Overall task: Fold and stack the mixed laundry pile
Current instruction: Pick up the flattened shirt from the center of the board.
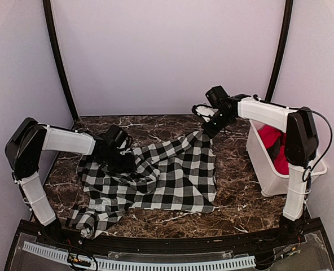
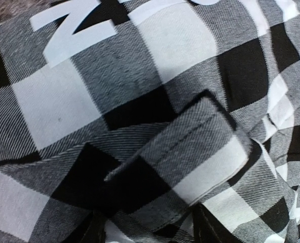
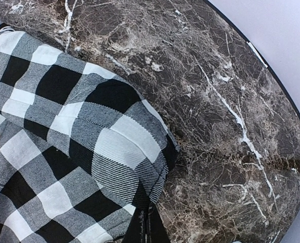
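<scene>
So the checked garment lies spread on the table, and the red garment is in the bin. The right gripper is pinched shut on a far checked corner; can't tell if the left gripper holds anything. I'd pull it taut before folding.

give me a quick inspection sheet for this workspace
surface: dark brown marble-patterned tabletop
job's things: black-and-white checked cloth garment spread rumpled mid-table; bright red cloth garment inside the white plastic bin
clutter: that bin, at the table's right edge; nothing else seen
grippers: right gripper shut on the checked garment's far corner; left gripper down on that garment, jaws hidden
cables: black cable looping along the right arm
surroundings: plain pale walls, black corner posts
</scene>
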